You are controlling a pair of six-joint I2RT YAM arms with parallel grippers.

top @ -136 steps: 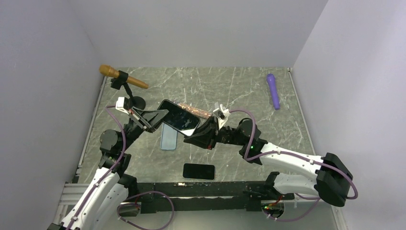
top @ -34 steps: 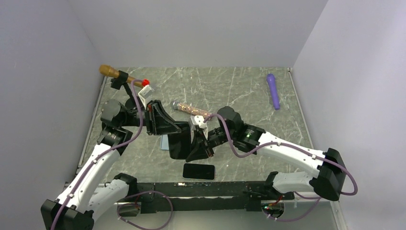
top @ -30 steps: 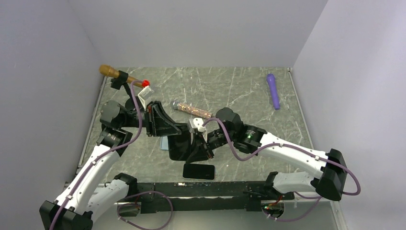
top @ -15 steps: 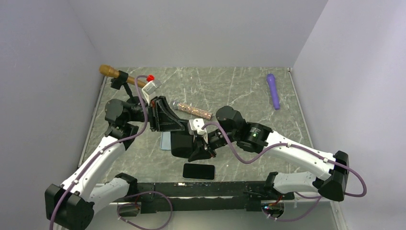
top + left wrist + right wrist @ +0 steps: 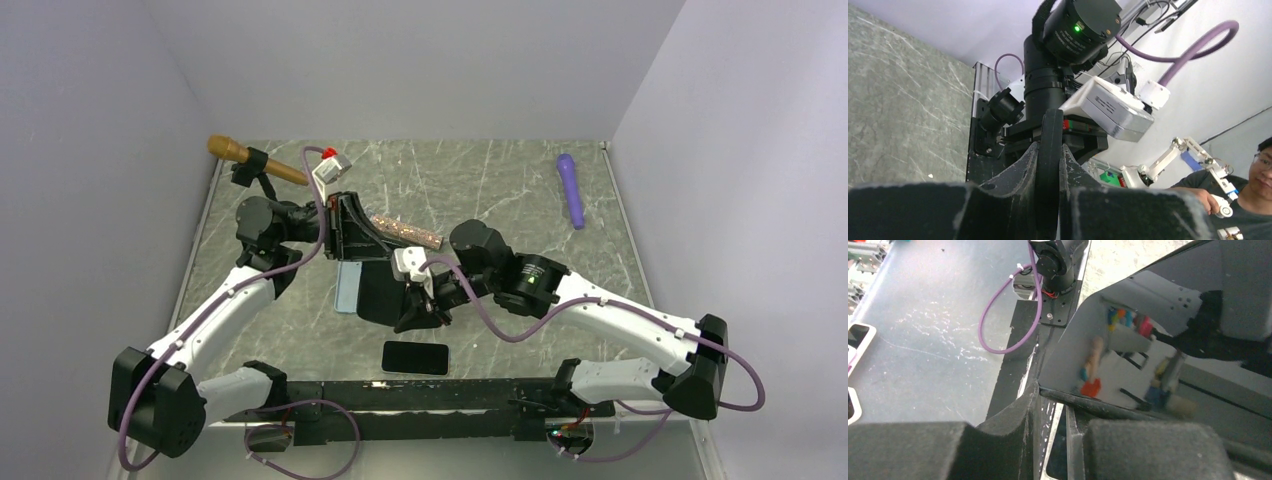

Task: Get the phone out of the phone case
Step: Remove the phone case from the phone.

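A black phone in its black case is held above the table between both grippers. My left gripper is shut on its far end; in the left wrist view the case stands edge-on, pinched between the fingers. My right gripper grips the near right edge. In the right wrist view the glossy screen fills the upper right, and the jaws are nearly closed on the case's lower rim.
A second black phone lies flat near the front edge. A light blue case lies under the held phone. A glitter tube, a brown microphone on a stand and a purple handle lie further back.
My left arm has swung its wrist right and toward the back, turning the held phone. My right gripper has stayed on the phone's near edge, shifting slightly toward the front and down.
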